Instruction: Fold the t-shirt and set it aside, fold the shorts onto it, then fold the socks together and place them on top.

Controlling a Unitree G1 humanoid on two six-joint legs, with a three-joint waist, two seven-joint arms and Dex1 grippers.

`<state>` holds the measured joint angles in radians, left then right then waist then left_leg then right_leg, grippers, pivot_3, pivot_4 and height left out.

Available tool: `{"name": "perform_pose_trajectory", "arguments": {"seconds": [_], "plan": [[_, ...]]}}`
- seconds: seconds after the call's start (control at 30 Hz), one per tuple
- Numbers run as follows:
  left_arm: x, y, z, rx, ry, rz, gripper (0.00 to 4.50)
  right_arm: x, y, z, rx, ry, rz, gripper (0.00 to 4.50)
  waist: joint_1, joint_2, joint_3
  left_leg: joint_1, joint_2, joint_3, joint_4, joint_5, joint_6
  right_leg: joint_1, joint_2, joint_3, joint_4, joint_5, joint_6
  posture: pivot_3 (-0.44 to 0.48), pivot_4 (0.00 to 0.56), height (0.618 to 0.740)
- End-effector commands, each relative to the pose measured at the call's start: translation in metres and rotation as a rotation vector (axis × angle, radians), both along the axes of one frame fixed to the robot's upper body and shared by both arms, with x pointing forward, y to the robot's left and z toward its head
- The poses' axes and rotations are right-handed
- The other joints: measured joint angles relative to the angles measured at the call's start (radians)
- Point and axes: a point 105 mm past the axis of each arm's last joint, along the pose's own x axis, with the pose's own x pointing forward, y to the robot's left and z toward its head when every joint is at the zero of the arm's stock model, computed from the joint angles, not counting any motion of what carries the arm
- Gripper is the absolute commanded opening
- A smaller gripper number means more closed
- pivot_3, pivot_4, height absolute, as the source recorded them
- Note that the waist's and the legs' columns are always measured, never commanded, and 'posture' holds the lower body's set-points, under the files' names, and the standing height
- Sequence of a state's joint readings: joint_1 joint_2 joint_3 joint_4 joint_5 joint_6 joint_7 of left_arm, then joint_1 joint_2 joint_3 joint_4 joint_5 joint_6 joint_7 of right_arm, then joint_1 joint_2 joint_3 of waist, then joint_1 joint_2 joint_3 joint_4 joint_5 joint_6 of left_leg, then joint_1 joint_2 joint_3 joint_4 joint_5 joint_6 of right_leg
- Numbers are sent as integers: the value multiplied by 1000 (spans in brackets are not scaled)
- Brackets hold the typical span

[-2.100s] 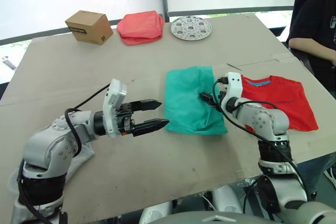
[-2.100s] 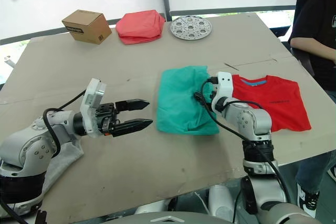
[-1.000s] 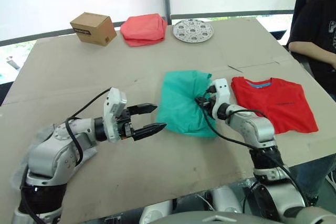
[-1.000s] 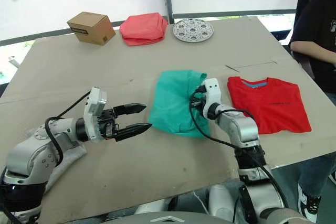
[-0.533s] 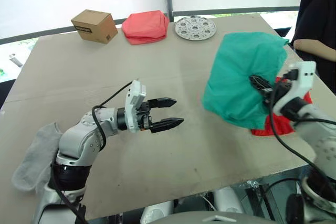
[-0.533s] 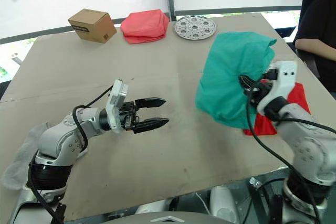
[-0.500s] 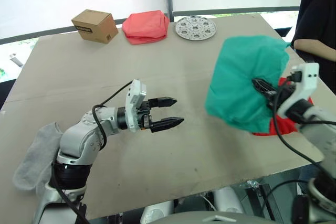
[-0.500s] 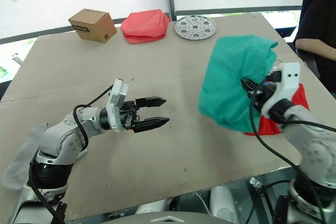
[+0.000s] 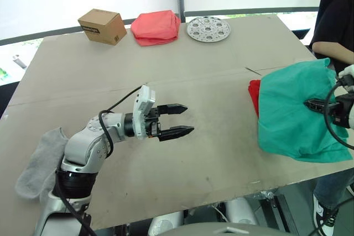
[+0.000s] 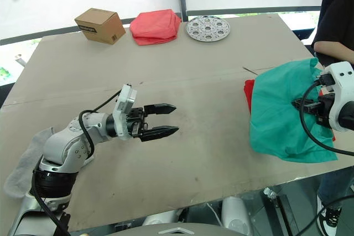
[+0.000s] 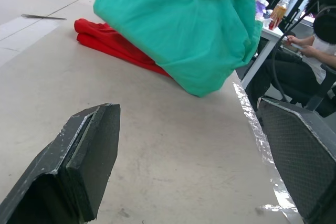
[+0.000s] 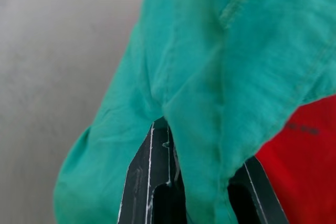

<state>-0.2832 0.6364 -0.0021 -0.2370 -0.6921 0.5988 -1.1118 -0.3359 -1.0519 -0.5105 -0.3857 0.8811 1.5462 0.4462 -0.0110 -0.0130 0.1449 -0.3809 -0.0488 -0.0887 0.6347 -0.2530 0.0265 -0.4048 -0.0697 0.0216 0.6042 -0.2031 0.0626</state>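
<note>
- Jaws of the right gripper (image 10: 303, 105) are clamped on a fold of the soft teal-green fabric shorts (image 10: 279, 113), which drape in loose creases over the folded bright red cotton t-shirt (image 10: 248, 92) at the right edge of the pale brown bench (image 9: 210, 64).
- Jaws of the left gripper (image 9: 181, 120) stand wide apart and empty above mid-bench.
- Step in hand, as I judge it: laying the shorts onto the t-shirt. Next comes letting go and smoothing the bunched cloth flat.
- Limp light grey knit socks (image 9: 37, 164) lie at the bench's left edge, well apart, not yet folded.
- Far back sit a small cardboard box (image 9: 101, 25), a salmon-pink folded cloth (image 9: 156, 26) and a round patterned plate (image 9: 208, 28).
</note>
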Motion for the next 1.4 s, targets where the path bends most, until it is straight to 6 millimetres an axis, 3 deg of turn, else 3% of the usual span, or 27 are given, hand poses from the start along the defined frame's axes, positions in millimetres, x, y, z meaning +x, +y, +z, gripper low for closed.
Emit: {"name": "perform_pose_trajectory", "arguments": {"seconds": [0.03, 0.3, 0.5, 0.67, 0.97, 1.2, 1.4], "plan": [[-7, -4, 8, -8, -52, -28, 4500, 5, -7, 10, -39, -18, 31, 30, 0, 0, 0, 0, 0, 0, 0, 0, 0, 0, 0, 0, 0, 0, 0, 0, 150, 740], [-14, -7, 5, -16, -46, -20, 4500, 19, -21, 12, -114, -7, 78, 30, 0, 0, 0, 0, 0, 0, 0, 0, 0, 0, 0, 0, 0, 0, 0, 0, 150, 740], [-20, -5, 7, -15, -46, -7, 4500, 16, -20, 18, -130, -5, 142, 30, 2, 0, 1, 0, 0, -1, 0, 0, 0, 0, 0, 0, 0, 0, 0, 0, 150, 740], [-21, -5, 6, -23, -37, 2, 4500, 17, -37, 23, -211, -34, 99, 30, 4, 0, 1, 0, 0, -1, 0, 0, 0, 0, -1, 0, 0, 0, 0, 0, 150, 740], [-25, -11, 7, -49, -39, -8, 4500, 34, -29, 27, -229, -71, 189, 30, 0, 0, 1, 1, 0, 0, 1, 0, 0, 0, -1, 1, 0, 0, 0, 0, 150, 740], [-43, -18, 10, -41, -80, -82, 4500, 57, -29, 9, -250, -45, 177, 30, 0, 0, 1, 1, 0, 0, 1, 0, 0, 0, 0, 1, 0, 0, 0, 0, 150, 740], [-47, -21, 13, -45, -93, -99, 4500, 72, -51, -20, -352, 28, 145, 30, 2, 0, 1, 1, 0, 0, 1, 0, 0, 0, 0, 1, 0, 0, 0, 0, 150, 740]]}}
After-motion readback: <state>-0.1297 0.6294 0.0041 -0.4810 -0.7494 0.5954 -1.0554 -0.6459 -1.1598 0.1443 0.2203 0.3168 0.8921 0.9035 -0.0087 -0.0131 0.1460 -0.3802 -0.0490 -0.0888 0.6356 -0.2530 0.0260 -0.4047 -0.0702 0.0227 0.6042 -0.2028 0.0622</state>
